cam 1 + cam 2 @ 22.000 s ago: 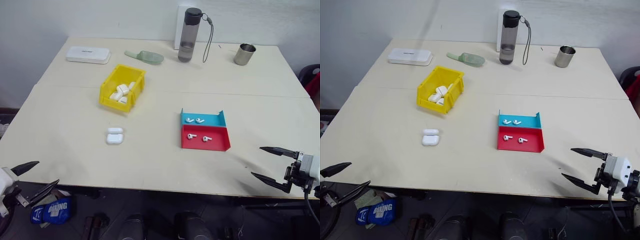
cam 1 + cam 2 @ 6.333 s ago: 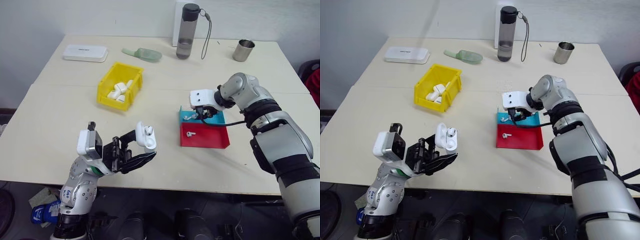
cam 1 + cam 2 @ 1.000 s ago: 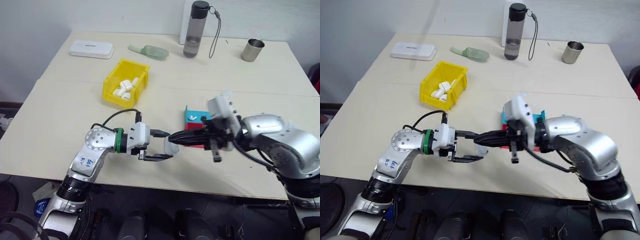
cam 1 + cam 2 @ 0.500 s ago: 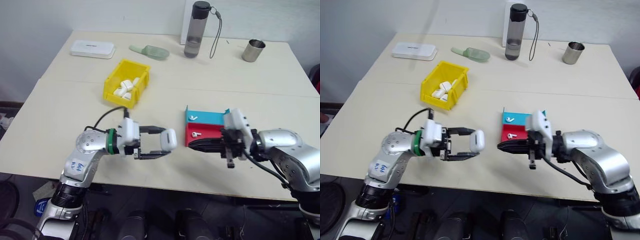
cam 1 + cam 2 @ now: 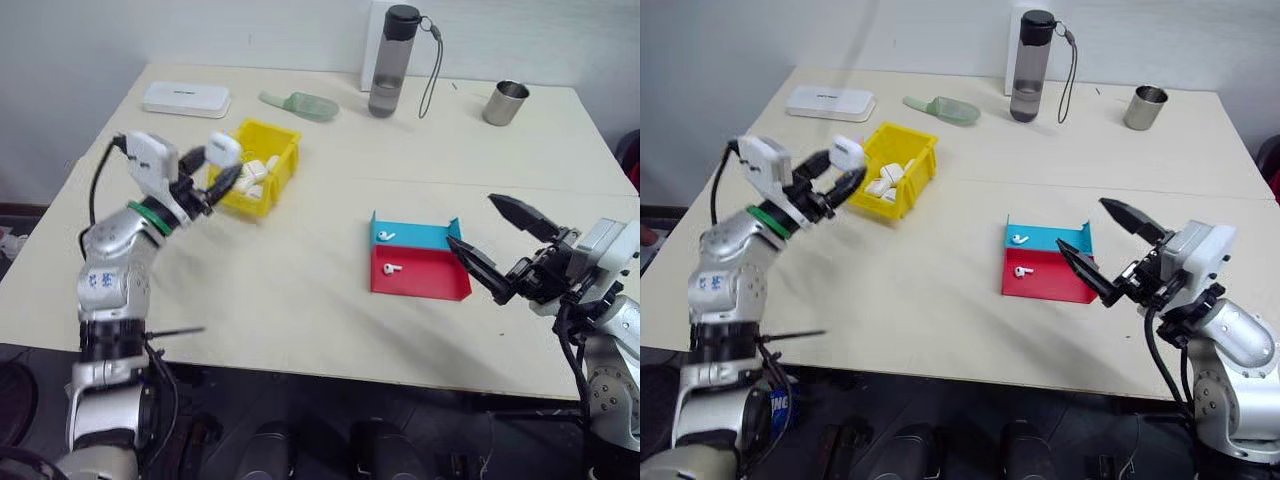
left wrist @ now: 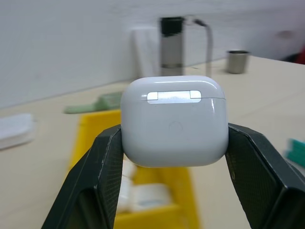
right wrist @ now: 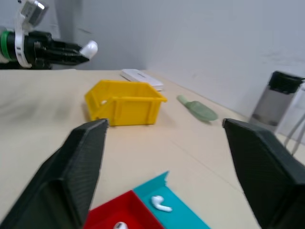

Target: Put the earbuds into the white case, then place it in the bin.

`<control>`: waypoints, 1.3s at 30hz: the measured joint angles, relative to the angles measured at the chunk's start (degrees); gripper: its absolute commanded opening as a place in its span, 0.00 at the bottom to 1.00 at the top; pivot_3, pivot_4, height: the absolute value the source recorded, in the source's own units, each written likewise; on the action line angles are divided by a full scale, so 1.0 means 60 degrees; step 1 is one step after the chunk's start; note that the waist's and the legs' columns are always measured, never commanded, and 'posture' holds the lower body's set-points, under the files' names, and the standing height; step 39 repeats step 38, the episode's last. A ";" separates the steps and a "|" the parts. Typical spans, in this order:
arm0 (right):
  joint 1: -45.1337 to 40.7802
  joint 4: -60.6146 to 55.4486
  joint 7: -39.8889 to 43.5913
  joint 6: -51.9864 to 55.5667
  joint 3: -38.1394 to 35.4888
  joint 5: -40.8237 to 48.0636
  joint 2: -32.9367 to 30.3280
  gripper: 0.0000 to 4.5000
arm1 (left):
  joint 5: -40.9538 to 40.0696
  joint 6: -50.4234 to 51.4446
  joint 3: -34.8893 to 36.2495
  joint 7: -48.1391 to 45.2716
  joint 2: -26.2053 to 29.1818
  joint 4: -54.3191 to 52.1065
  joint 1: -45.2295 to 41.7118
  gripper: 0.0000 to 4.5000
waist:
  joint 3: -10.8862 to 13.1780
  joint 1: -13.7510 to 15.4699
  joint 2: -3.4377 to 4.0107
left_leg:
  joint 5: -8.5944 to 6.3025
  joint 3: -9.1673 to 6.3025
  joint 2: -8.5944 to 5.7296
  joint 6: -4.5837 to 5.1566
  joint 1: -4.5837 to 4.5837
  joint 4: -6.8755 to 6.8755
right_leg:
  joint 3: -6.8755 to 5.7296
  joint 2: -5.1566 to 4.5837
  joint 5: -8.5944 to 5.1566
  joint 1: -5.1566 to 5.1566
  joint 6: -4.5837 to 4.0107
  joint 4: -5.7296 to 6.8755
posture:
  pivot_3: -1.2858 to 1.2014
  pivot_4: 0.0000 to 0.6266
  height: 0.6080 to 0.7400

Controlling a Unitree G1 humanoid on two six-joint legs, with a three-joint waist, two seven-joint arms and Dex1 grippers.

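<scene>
Now the white case (image 6: 174, 121), its lid closed, sits pinched tight between the left jaws (image 5: 222, 167), up in the air. Just past those jaws is the bin (image 5: 277, 148) with more white cases inside. The right jaws (image 5: 1103, 247) are spread wide with nothing between them. Close to those jaws sit the blue tray (image 5: 440, 237) and the red tray (image 5: 430, 280), one of the earbuds (image 5: 392, 268) in each.
</scene>
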 measured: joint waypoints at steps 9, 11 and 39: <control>0.0252 0.0004 -0.0523 -0.0924 0.0670 -0.0612 0.0452 1.00 | 0.1474 -0.2709 -0.0518 0.0311 -0.0431 0.7293 -0.3629 0.61 | 0.0002 0.0053 -0.0012 | -0.0002 0.0015 -0.0023 0.0005 -0.0005 0.0002 | -0.0144 0.0008 0.0001 -0.0023 0.0002 0.0033 | 0.52 0.24 1.00; 0.0307 0.0004 -0.0607 -0.0981 0.0763 -0.0644 0.0499 1.00 | 0.1646 -0.3014 -0.0540 0.0226 -0.0463 0.8061 -0.3828 0.78 | 0.0002 0.0016 -0.0013 | -0.0002 0.0016 -0.0020 0.0005 -0.0005 0.0002 | -0.0149 0.0006 0.0001 -0.0028 0.0002 0.0041 | 0.52 0.24 1.00; 0.0122 0.5985 0.5644 -0.3660 0.0050 -0.0233 -0.3332 1.00 | -0.0317 -0.1191 0.3720 -0.4715 0.2538 -0.4804 0.9830 0.99 | 0.0005 -0.0115 -0.0005 | -0.0051 -0.0006 0.0018 0.0037 0.0186 -0.0020 | -0.0054 -0.0066 -0.0012 0.0187 -0.0023 -0.0117 | 0.52 0.24 1.00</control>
